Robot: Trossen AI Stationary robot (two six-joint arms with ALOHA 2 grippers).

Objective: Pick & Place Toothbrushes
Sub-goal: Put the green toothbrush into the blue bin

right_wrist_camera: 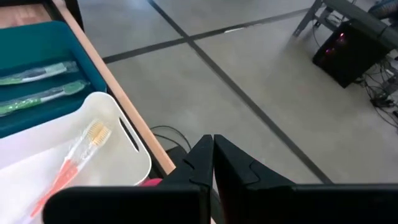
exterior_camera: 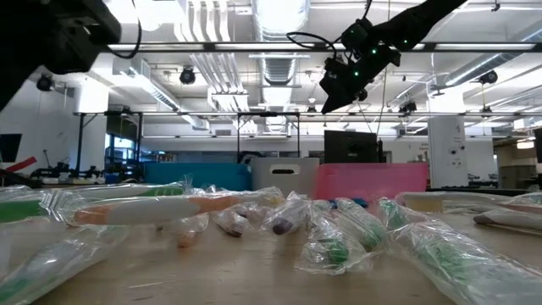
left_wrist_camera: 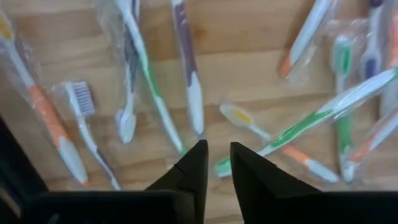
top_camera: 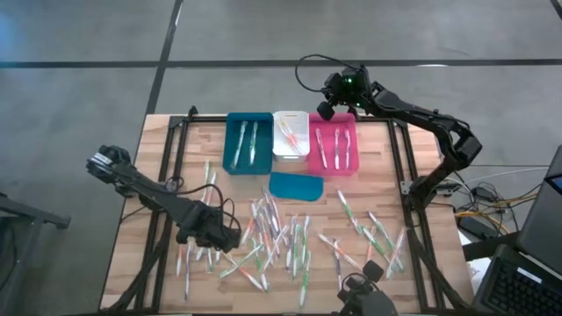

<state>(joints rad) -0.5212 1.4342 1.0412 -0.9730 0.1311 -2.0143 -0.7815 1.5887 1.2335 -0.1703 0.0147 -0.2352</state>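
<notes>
low over the near-left part of the table, the left gripper (top_camera: 230, 235) hangs above the scattered toothbrushes (top_camera: 290, 237), its fingers (left_wrist_camera: 193, 171) parted by a narrow gap with nothing between them; a green-handled brush (left_wrist_camera: 311, 121) lies just beside the tips. far across, the right gripper (top_camera: 323, 109) hovers high above the far end of the pink bin (top_camera: 333, 147), fingers pressed together, empty. a few brushes already lie in the teal bin (top_camera: 248, 142), white bin (top_camera: 290, 133) and pink bin.
</notes>
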